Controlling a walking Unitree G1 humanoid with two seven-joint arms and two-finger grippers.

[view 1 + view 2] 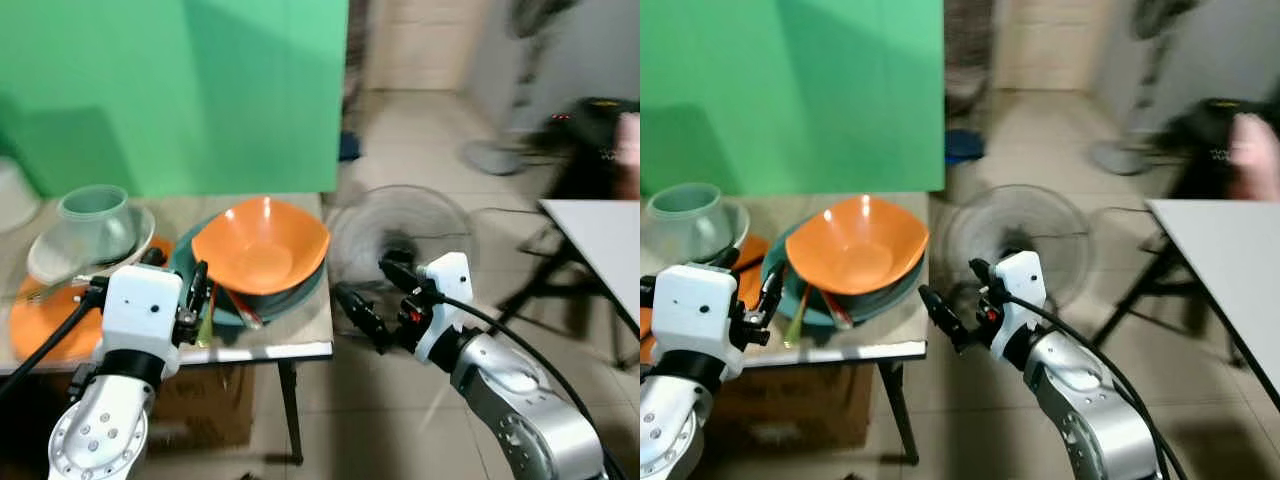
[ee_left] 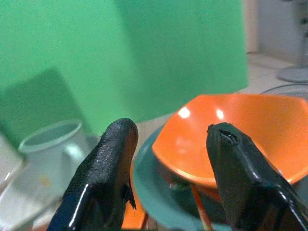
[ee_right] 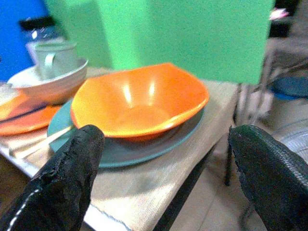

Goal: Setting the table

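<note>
**A:** Item one, the orange bowl (image 1: 260, 243). Location?

**B:** Nested on a teal plate (image 3: 144, 147), near the right-hand front corner of the small table (image 1: 300, 352). Utensils (image 1: 245, 310), red and green, lie across the plate's rim under the bowl's front edge.

**A:** Grippers?

**B:** Left gripper (image 2: 168, 163): fingers spread, empty, poised just short of the bowl's near side. Right gripper (image 3: 163, 163): fingers wide apart, empty, off the table's right edge, aimed at the bowl and plate.

**A:** Risks, as you judge them?

**B:** Stack sits close to the table edge. A push from the left gripper could slide bowl and plate toward the drop. Bowl walls slope, so a pinch on the rim may slip. Utensils are loose and would likely roll off if the plate is lifted tilted.

**A:** Neighbouring stock?

**B:** Pale green cup (image 1: 95, 215) standing in a white bowl (image 1: 45, 255), left of the stack. Flat orange plate (image 1: 45, 320) at the front left.

**A:** Surface and room?

**B:** Cloth-like tabletop on thin dark legs, green backdrop (image 1: 170, 90) behind. Tiled floor (image 1: 420, 140), a floor fan (image 1: 400, 235) beside the table, a white folding table (image 1: 600, 235) at right.
</note>
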